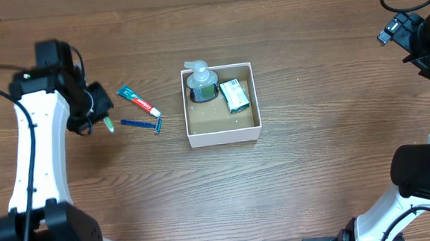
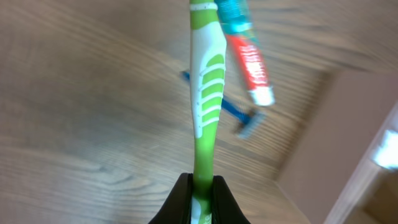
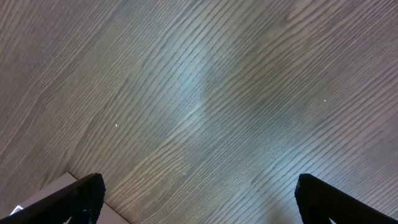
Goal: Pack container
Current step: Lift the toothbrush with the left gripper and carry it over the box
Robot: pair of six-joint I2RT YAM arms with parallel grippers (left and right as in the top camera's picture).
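left end effector (image 2: pixel 200 190) clamped on green toothbrush (image 2: pixel 205 93) near left edge of desk (image 1: pixel 315 167) (container (image 1: pixel 225 137) mid-desk); right end effector (image 3: pixel 199 196) wide open, holding nothing.

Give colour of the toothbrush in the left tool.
Lime green toothbrush, white grip panel; best in left wrist view.

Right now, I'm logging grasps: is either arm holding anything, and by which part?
The left gripper is shut on the green toothbrush, pinching its narrow end; the right gripper is open and empty.
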